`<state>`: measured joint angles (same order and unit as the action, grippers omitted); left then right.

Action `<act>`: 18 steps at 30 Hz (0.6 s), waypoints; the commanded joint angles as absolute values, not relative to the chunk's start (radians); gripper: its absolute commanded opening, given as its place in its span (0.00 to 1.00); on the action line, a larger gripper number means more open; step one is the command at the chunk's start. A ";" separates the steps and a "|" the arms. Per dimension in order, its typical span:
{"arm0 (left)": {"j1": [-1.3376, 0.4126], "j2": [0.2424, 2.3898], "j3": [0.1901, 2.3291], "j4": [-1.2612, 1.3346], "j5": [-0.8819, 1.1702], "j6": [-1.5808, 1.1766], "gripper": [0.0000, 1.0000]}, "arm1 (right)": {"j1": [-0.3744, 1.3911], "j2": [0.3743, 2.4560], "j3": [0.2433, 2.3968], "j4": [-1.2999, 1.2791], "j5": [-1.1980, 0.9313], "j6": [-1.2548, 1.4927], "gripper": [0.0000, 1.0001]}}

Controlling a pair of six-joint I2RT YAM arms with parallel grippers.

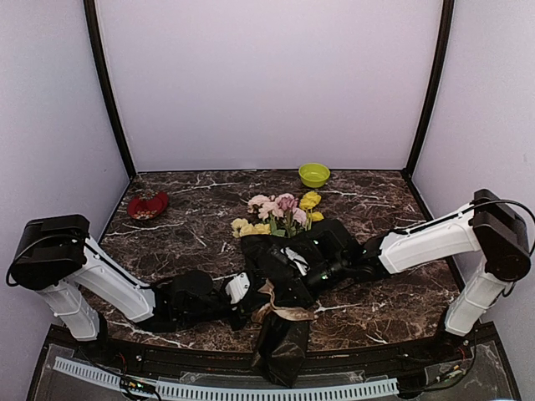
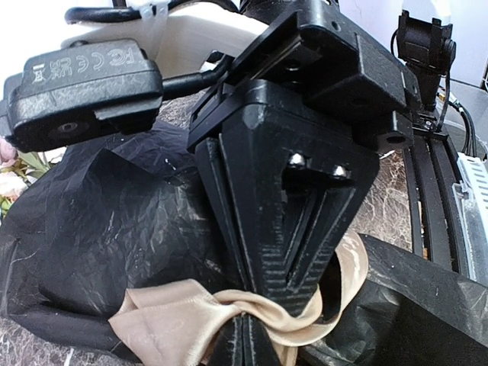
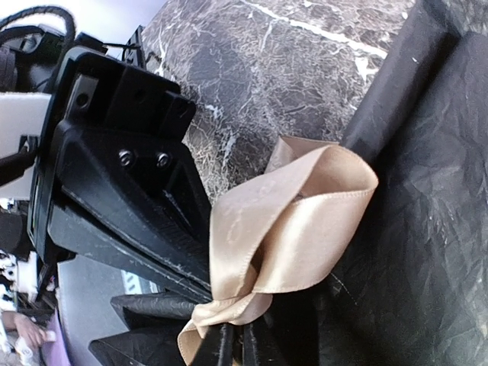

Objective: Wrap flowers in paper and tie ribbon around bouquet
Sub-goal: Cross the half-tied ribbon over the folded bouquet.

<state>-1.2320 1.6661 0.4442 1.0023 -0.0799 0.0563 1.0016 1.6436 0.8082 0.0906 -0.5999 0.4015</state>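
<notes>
The bouquet lies in the middle of the table: pink and yellow flowers [image 1: 280,209] stick out of a black crinkly paper [image 1: 288,342] cone. A beige ribbon [image 1: 280,309] is looped round its narrow part. In the left wrist view my left gripper [image 2: 245,343] is shut on the ribbon [image 2: 171,324] at a twisted crossing, tip to tip with my right gripper [image 2: 286,293]. In the right wrist view my right gripper [image 3: 242,347] pinches the ribbon [image 3: 305,221] below a loop, with the left gripper [image 3: 202,286] beside it. In the top view the left gripper [image 1: 253,299] and the right gripper [image 1: 288,284] meet over the cone.
A green bowl [image 1: 314,175] stands at the back of the marbled table [image 1: 184,225]. A red dish [image 1: 148,205] sits at the back left. The cone's tail hangs over the table's front edge. Purple walls close in both sides.
</notes>
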 commanded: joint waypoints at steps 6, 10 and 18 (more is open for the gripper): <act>-1.227 1.638 0.434 0.998 -0.072 0.038 0.01 | 0.990 1.565 0.776 0.113 -0.567 0.406 0.00; -1.227 1.608 0.428 0.943 -0.124 0.039 0.09 | 0.986 1.543 0.765 0.099 -0.555 0.403 0.02; -1.227 1.490 0.421 0.839 -0.143 0.081 0.18 | 0.985 1.556 0.778 0.073 -0.537 0.396 0.05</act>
<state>-1.2320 1.5669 0.4236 0.9195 -0.1257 0.0486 0.9886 1.5646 0.7734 0.0666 -0.5522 0.4015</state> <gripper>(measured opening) 0.179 0.039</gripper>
